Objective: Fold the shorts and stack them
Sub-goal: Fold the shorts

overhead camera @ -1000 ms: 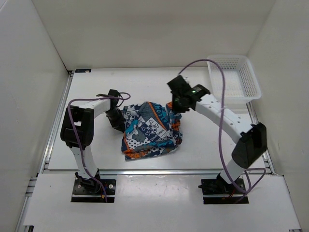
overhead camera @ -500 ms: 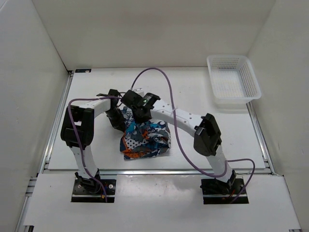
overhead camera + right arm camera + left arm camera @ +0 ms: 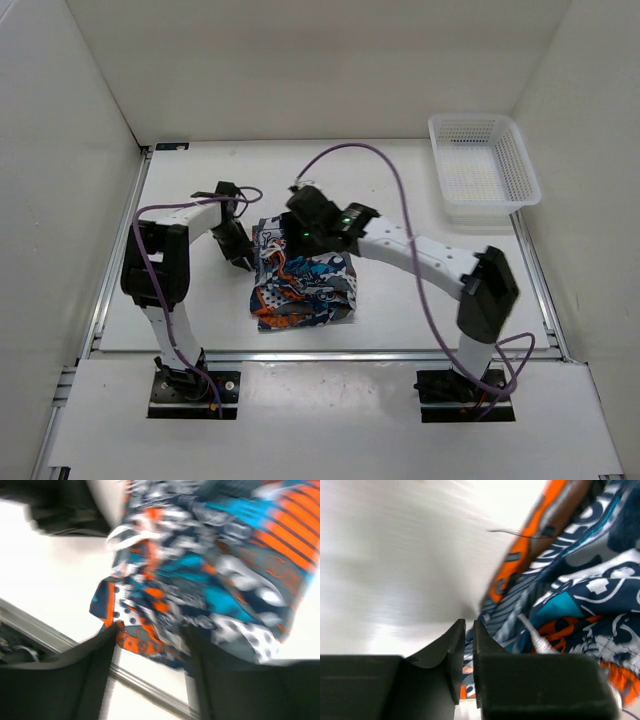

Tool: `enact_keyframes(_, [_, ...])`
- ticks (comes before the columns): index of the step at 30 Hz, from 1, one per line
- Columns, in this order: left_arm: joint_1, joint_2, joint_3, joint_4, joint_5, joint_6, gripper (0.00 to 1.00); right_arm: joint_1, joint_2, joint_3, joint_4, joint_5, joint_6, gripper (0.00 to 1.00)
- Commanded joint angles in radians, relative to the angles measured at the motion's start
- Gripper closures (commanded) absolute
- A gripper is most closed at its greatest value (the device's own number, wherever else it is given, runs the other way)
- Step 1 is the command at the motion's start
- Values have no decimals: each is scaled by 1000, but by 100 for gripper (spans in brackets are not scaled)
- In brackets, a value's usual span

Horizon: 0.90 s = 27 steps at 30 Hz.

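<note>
The shorts [image 3: 303, 285] lie bunched in a heap on the worktop [image 3: 420, 300], a little left of centre and well apart from the white basket [image 3: 530, 175] in the far right corner. My right tool [image 3: 152, 630] hangs over the heap's far edge, jaws wide, nothing between them. My left tool [image 3: 469, 624] sits at the heap's left edge, jaws narrowed to a slit. I cannot tell whether cloth is pinched there.

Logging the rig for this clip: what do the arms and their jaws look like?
Left arm and right arm: white links, black joint housings, black jaws. A purple cable loops along each. A small green light glows by the right wrist.
</note>
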<state>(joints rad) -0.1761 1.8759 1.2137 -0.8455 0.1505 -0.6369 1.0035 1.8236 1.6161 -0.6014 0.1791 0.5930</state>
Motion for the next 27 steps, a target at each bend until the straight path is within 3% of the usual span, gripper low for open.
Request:
enact_keyframes(1, [32,-142,76,-61,-96,37,73,-95,-161,-143,34,36,5,50])
enact_keyframes(3, [11,-210,99,-92,-126,48,72,-146,-223,-260,12,36,18,63])
enact_keyframes(5, [-19,-257,110,-107,-146,72,74,-169,-280,-330,3,36,27,62])
enact_keyframes(7, [-75,-317,110,-95,-132,106,77,-190,-306,-415,3,36,47,41])
enact_keyframes(8, [-97,-328,100,-83,-82,123,74,-206,-316,-433,3,24,47,19])
enact_keyframes(10, [-159,-317,99,-63,-37,161,48,-229,-316,-476,12,-7,57,7])
enact_keyframes(11, [-181,-305,113,-63,-37,161,9,-253,-316,-476,12,-29,57,1])
enact_keyframes(12, [-204,-288,113,-63,-52,173,0,-269,-316,-492,29,-80,57,1])
enact_keyframes(17, [-270,-141,155,-43,-92,174,0,-368,-250,-521,130,-246,33,1])
enact_keyframes(23, [-270,-52,182,-30,-111,184,0,-408,-155,-542,235,-395,14,1])
enact_keyframes(26, [-270,-28,191,-30,-111,184,11,-408,-116,-555,278,-434,14,1])
enact_keyframes(27, [-270,-15,201,-30,-111,184,28,-408,-95,-567,287,-449,14,1])
